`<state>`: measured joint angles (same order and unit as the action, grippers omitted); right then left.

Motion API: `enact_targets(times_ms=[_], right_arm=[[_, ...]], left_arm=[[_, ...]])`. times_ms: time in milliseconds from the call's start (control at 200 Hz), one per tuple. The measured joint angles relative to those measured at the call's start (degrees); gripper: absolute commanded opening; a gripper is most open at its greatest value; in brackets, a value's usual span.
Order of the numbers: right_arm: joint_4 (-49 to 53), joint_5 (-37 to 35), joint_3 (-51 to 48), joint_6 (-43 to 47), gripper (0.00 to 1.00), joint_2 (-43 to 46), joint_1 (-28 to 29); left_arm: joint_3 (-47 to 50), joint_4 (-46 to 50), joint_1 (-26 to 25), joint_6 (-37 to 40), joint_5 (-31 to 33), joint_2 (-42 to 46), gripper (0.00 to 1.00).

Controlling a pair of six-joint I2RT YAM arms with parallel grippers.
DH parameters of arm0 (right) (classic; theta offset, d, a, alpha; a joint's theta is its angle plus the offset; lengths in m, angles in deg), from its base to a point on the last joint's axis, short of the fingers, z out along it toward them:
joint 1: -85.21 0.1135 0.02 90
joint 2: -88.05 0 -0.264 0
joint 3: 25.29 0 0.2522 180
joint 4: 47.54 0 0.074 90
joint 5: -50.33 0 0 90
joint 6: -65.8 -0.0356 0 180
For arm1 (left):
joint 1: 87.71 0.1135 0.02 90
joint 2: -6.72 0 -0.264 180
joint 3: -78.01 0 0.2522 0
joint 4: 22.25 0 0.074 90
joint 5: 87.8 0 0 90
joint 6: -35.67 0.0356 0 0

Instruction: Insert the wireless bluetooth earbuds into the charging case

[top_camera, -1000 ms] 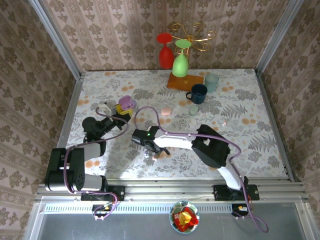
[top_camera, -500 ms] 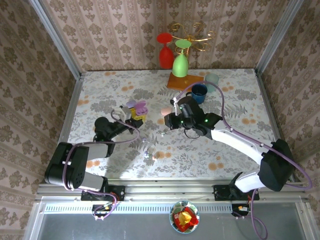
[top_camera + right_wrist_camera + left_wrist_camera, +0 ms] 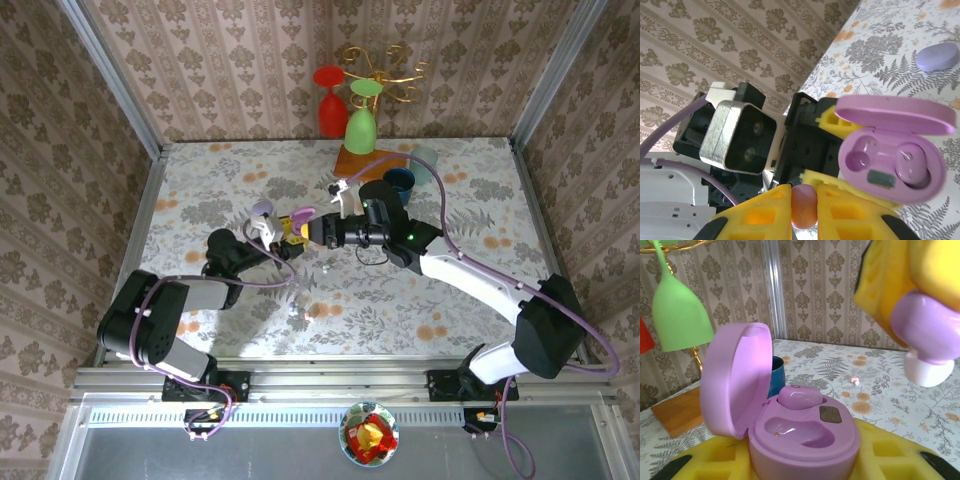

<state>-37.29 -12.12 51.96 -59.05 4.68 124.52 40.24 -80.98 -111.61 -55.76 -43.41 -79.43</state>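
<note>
over the flowered table (image 3: 480,300) i have both arms meeting in mid-air left of centre, so i read this as the insertion step itself, with the second bud of the pair going in. the left gripper (image 3: 805,462) has its yellow pads clamped on the base of the purple charging case (image 3: 805,437), lid hinged back and mouth turned toward the other arm. the right gripper (image 3: 804,202) is pinched tight on a small pinkish-purple earbud (image 3: 804,207), which hangs near the case but apart from it. inside, one seated bud (image 3: 796,396) already fills its well, and the empty socket (image 3: 792,432) beside it is my target. next i need the held earbud lined up over that well, turned to match its shape, then eased in before the pinch lets go. any tilt and it could skid off the rim.
</note>
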Motion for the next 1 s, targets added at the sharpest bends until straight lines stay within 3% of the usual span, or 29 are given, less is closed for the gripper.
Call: enact_targets(times_ms=[1000], right_arm=[[1.07, -1.86, 3.06, 0.33, 0.16, -5.14, -1.09]], left_arm=[[-1.70, 0.79, -1.55, 0.15, -1.01, 0.00, 0.29]])
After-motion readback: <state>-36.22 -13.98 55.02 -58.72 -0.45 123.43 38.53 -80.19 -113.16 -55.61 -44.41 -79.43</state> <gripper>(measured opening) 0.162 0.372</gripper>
